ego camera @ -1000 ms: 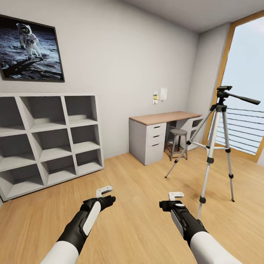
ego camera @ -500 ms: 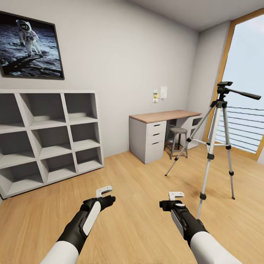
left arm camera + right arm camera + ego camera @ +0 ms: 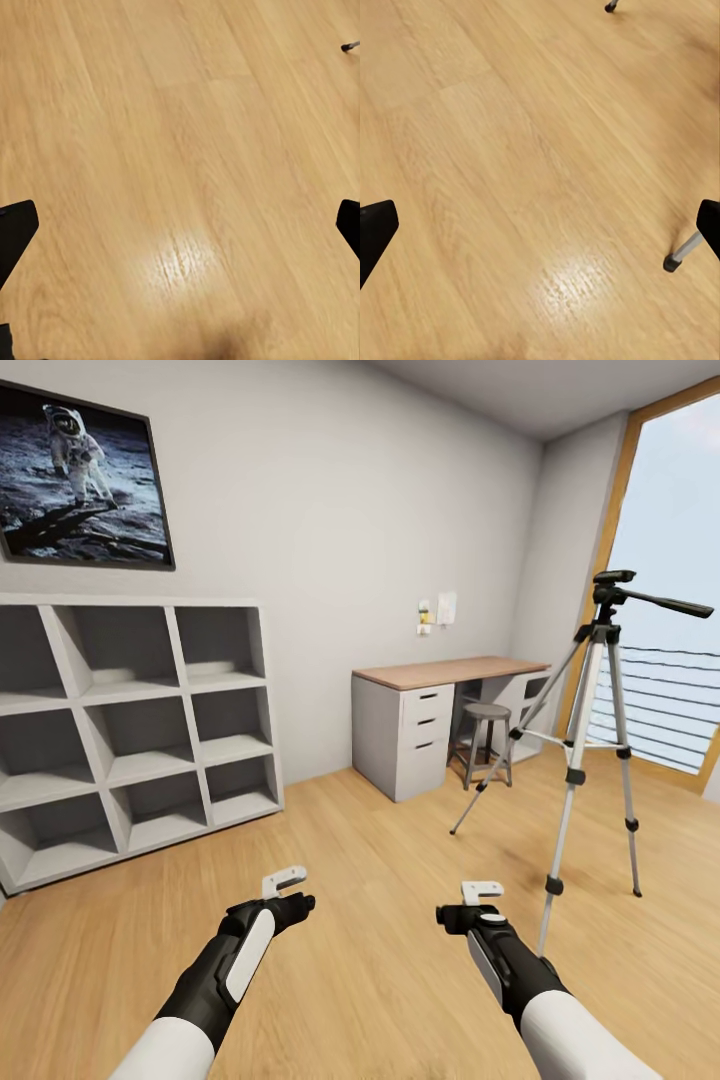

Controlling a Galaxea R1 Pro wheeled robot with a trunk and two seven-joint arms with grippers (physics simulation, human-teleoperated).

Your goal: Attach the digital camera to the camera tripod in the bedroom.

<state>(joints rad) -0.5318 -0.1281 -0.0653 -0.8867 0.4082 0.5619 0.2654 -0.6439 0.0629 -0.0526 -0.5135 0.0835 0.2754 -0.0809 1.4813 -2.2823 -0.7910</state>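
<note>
A: Biggest first. What's the room giving us?

B: White cube shelves (image 3: 130,720) are sitting at nine o'clock against the wall, with a moon-landing picture (image 3: 80,485) hanging above them. A desk (image 3: 440,715) is standing at one o'clock with a round stool (image 3: 487,740) tucked beside it. Wood floor (image 3: 380,880) is running everywhere underfoot.

A: And the camera tripod?

B: The camera tripod (image 3: 590,740) is standing upright at two o'clock by the big window, legs spread, pan handle pointing toward three. Its head is sitting bare, nothing mounted.

A: Digital camera?

B: I'm not spotting it anywhere from where I'm standing.

A: Hands?

B: The left gripper (image 3: 285,890) is hovering released over bare floor at eleven o'clock low, holding nothing. The right gripper (image 3: 480,900) is likewise spread wide and empty at one o'clock low, with the tripod's nearest foot (image 3: 671,262) showing just beside it in its wrist view.

A: So which step?

B: I'm judging it as searching, pickup not yet done. Next move is calling for locating the camera, probably by turning the base or head, then grasping it before approaching the tripod head.
</note>
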